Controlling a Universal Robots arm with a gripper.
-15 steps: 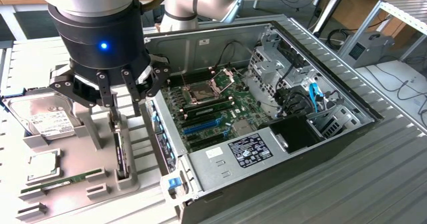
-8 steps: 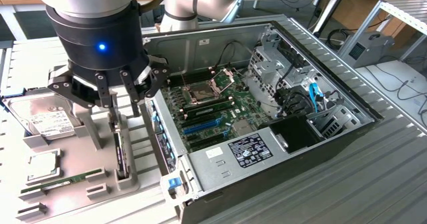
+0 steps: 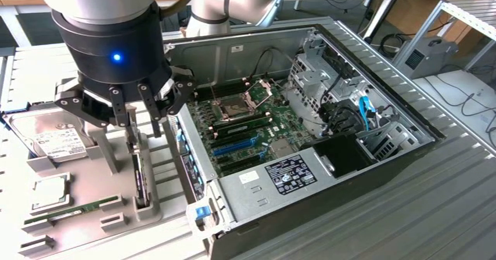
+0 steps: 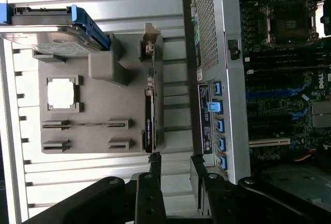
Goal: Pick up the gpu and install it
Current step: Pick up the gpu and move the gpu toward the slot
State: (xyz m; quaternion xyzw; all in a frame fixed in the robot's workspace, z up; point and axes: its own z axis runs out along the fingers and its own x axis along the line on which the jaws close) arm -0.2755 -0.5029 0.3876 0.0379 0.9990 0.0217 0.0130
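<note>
Pincer (image 3: 139, 126) fingers, partly open and empty, hang beside the open computer case (image 3: 387, 161), the biggest thing on the tabletop (image 3: 434, 213). Below them lies the grey holder (image 3: 93, 228), with a hard drive (image 3: 54, 141) propped at its far end. The gpu (image 3: 139, 179) stands on edge in the holder's slot nearest the case, just under the fingertips and untouched. It looks light and stiff but fragile. The safest grip is probably across the bare upper edge of the board, clear of the fan and contacts. A memory stick (image 3: 74, 209) lies well apart.
</note>
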